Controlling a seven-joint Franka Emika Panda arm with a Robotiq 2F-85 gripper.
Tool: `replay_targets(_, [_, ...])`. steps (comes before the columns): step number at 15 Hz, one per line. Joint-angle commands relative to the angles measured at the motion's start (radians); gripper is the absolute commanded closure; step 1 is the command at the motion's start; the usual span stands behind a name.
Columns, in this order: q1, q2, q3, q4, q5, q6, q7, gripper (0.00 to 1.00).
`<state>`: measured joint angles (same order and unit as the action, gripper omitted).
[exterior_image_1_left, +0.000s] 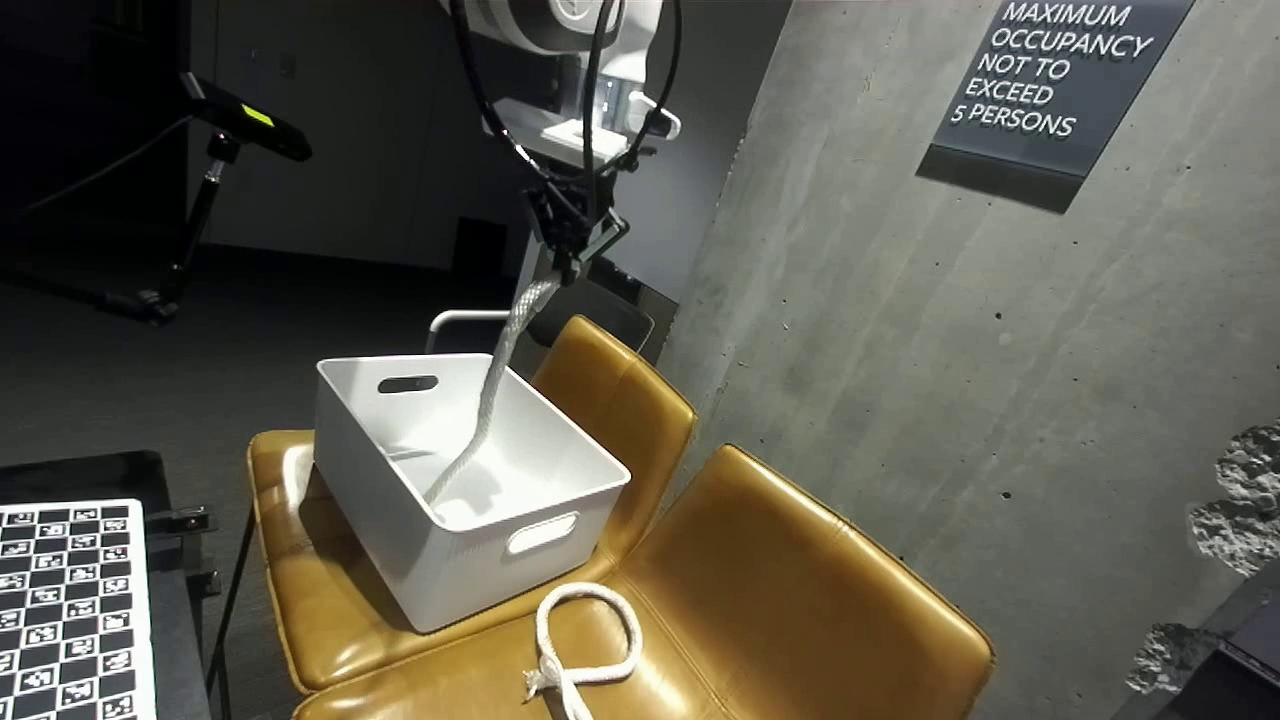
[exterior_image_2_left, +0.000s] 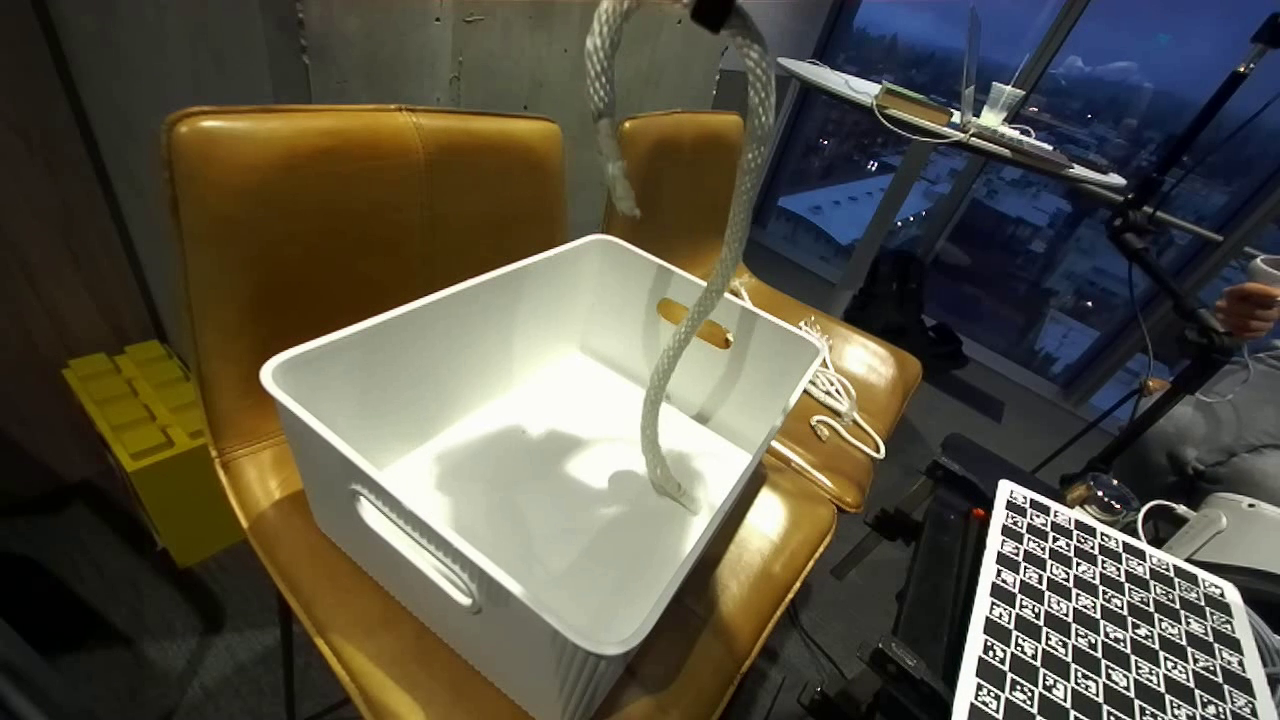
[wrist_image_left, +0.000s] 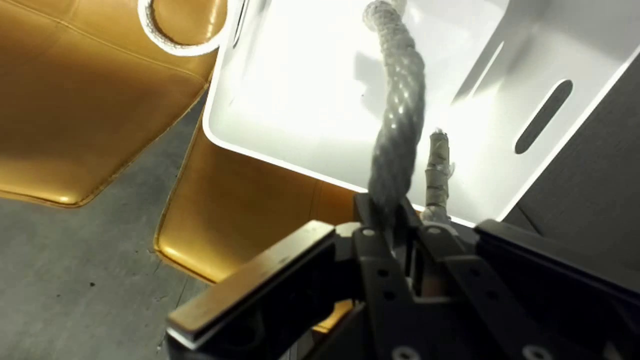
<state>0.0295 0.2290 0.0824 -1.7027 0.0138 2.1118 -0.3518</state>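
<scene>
We find the gripper (exterior_image_1_left: 568, 270) pinched narrow on the rope (exterior_image_1_left: 494, 375), which hangs beneath it with its long axis running steeply down into the bin (exterior_image_1_left: 375, 500), lower end near the base, contact unconfirmed, and the shorter end drooping free from the grip

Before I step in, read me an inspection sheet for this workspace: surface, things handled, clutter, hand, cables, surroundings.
Surface: tan chair under the white bin; neighbouring chair alongside.
Things handled: braided rope hangs down inside the white bin; whether it touches the bottom is unclear.
Clutter: looped white rope on the neighbouring chair.
Hand: shut on the braided rope, raised higher than the bin.
Cables: black cables loop above the hand.
Surroundings: concrete wall, occupancy sign, checkered board; person partly in view.
</scene>
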Motion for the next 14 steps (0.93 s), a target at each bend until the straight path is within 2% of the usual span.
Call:
replay_targets(1, [-0.010,-0.016,0.000,-0.071,0.016,0.045,-0.021,0.62])
replay_targets(5, [-0.044,-0.045,-0.015,-0.134,0.030,0.055,-0.058,0.35])
replay_targets(9, [-0.121,-0.053,-0.063,-0.174,0.059,0.062,-0.153,0.05])
replay_targets(10, [-0.144,-0.043,-0.081,-0.176,0.063,0.067,-0.176,0.01])
replay_targets(14, [-0.226,0.030,-0.137,-0.162,0.070,0.098,-0.254,0.00])
